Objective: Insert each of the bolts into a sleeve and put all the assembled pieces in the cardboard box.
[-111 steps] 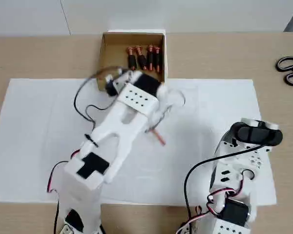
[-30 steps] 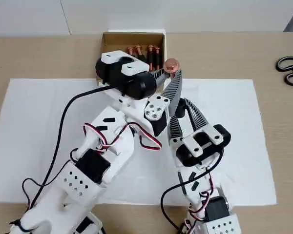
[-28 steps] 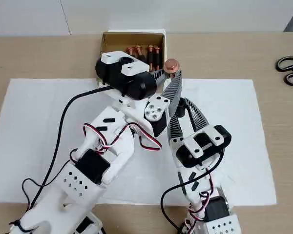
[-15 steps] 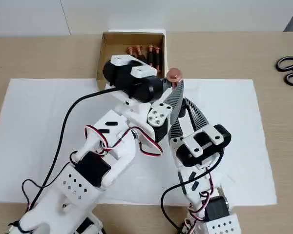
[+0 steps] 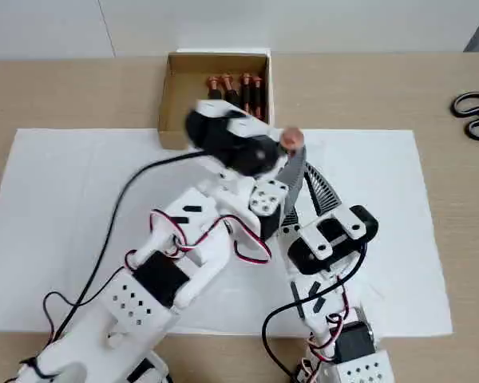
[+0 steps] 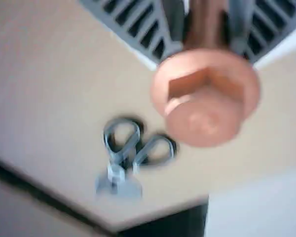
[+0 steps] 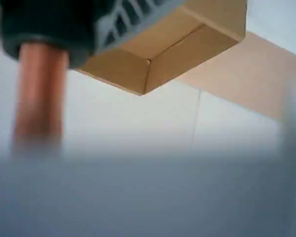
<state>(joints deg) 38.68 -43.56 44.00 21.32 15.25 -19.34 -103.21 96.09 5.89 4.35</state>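
Observation:
A copper bolt [image 5: 291, 138] stands head up over the white paper, just in front of the cardboard box [image 5: 176, 96]. My left gripper [image 5: 294, 154] is shut on its shaft under the head; the left wrist view has the bolt head [image 6: 204, 96] close up with ribbed grey fingers [image 6: 133, 22] on both sides. My right gripper [image 5: 302, 169] comes up from the near side and meets the bolt from below. In the right wrist view the black sleeve [image 7: 44, 29] sits against a ribbed finger [image 7: 133, 19], with the copper shaft [image 7: 39, 94] sticking out under it. Several assembled pieces [image 5: 238, 89] lie in the box.
White paper [image 5: 64, 199] covers the middle of the wooden table. Scissors [image 5: 475, 114] lie at the far right, and the left wrist view has them [image 6: 133, 148] behind the bolt. The box corner [image 7: 187, 44] is close beyond the sleeve. Both arms crowd the centre.
My left arm has swung right and come down, and the bolt head has shifted away from the box with it. The right arm has stayed where it was.

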